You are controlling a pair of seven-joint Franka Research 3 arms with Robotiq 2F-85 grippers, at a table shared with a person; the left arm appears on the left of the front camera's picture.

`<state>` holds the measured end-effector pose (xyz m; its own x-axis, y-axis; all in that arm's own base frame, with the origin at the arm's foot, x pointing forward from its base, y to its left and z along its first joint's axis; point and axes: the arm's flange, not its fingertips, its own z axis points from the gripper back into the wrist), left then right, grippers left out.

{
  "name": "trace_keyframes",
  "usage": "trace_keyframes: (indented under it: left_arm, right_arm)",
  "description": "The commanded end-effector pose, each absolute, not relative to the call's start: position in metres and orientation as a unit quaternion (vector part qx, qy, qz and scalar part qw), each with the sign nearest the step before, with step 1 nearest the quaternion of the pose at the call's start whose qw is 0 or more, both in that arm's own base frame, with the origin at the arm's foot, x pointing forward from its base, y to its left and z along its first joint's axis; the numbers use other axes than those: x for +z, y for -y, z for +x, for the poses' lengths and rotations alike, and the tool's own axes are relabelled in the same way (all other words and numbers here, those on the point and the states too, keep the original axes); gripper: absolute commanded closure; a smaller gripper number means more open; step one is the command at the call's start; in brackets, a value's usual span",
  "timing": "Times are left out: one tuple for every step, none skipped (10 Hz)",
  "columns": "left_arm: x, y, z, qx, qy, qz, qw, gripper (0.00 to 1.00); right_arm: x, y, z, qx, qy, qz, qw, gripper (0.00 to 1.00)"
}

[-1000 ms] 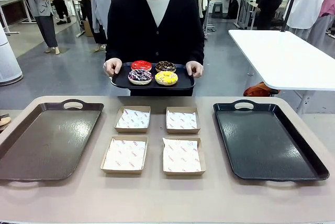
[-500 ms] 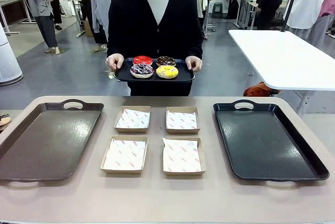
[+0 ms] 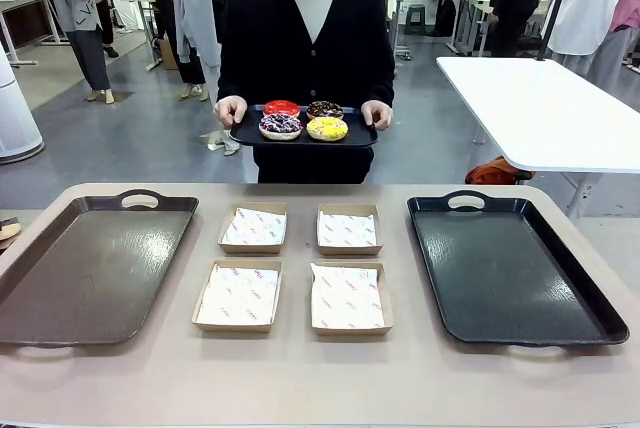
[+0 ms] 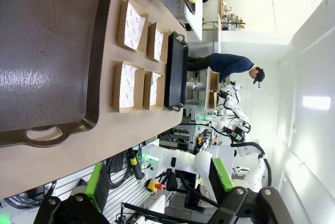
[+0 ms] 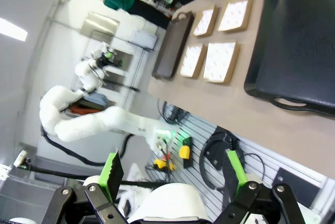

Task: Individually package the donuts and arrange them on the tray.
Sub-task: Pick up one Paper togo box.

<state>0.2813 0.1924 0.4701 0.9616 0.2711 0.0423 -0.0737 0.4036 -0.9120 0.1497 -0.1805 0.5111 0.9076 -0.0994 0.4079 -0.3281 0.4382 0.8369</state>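
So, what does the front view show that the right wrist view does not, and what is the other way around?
Front view: a person standing beyond the table, holding a small tray with four donuts.
Right wrist view: the right gripper, jaws open, and a white arm farther off.
Both: the black tray, the brown tray and four paper-lined boxes between them.

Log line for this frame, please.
stage: packaging not started | donuts: four on small tray held by person | boxes: four, lined, empty, on table | left tool: open | right tool: open
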Motion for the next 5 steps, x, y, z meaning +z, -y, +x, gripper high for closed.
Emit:
trace_keyframes:
  left_arm:
    - [0.471,-0.193,0.282,0.099,0.096,-0.545,0.827,0.0]
    - [0.471,-0.193,0.282,0.099,0.096,-0.545,0.827,0.0]
    - [0.471,-0.193,0.282,0.099,0.096,-0.545,0.827,0.0]
    - [0.471,-0.193,0.282,0.099,0.096,-0.545,0.827,0.0]
    - [0.471,-0.193,0.282,0.099,0.096,-0.545,0.827,0.0]
  right_arm:
    - [0.549,0.145,0.181,0.121,0.157,0.445,0.873,0.0]
    - [0.566,0.117,0.201,0.137,0.115,0.41,0.894,0.0]
    - [0.584,0.076,0.227,0.154,0.074,0.352,0.92,0.0]
    - [0.593,0.043,0.242,0.156,0.055,0.313,0.935,0.0]
    - [0.594,0.005,0.263,0.161,0.039,0.263,0.951,0.0]
